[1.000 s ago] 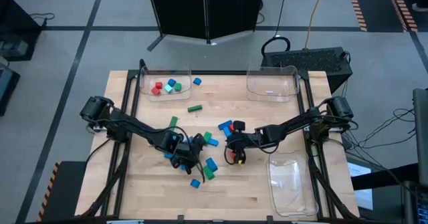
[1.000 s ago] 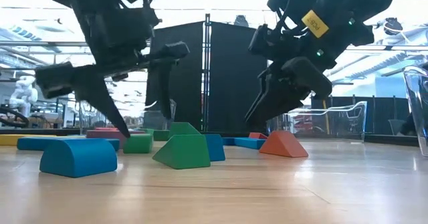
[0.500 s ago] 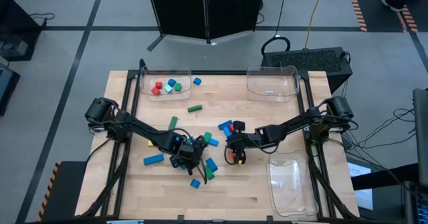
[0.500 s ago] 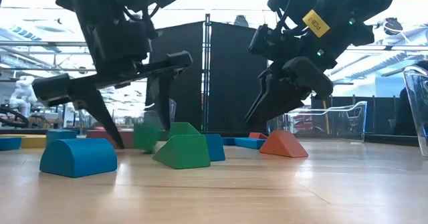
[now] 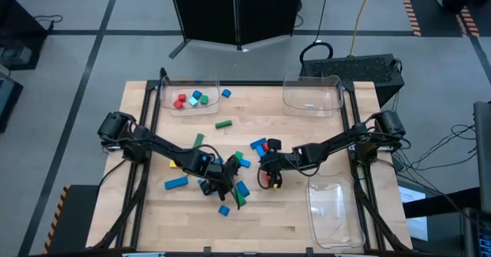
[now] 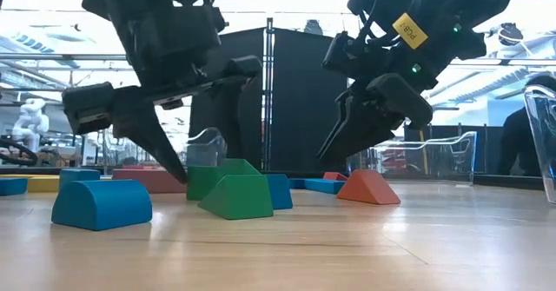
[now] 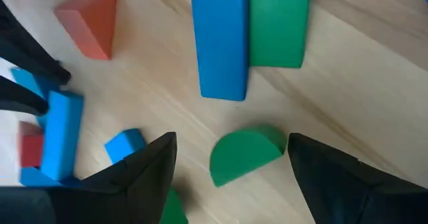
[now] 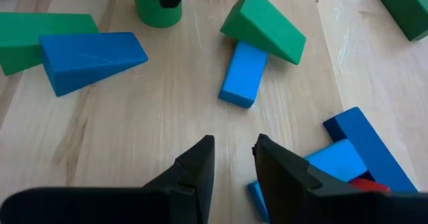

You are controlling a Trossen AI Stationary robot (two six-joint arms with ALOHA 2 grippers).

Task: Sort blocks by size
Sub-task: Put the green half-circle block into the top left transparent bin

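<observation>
A pale wooden desk (image 5: pixel 291 211) carries clear trays at its far and right edges, and the blocks (image 5: pixel 230 176) lie mostly scattered mid-desk. They look rigid, light and smooth, so flat opposite faces should grip best. The left tool (image 7: pixel 231 167) hangs with its fingers wide apart over a green half-round block (image 7: pixel 244 154). The right tool (image 8: pixel 234 158) hovers nearby, its narrow gap empty.

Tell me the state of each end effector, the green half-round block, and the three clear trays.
Left end effector: open, fingers straddling the green half-round block, nothing gripped.
Right end effector: fingers narrowly apart, holding nothing.
Green half-round block: lying on the table, ungripped.
Back-left tray: holds a few small blocks.
Back-right tray: no blocks.
Front-right tray: no blocks.
</observation>
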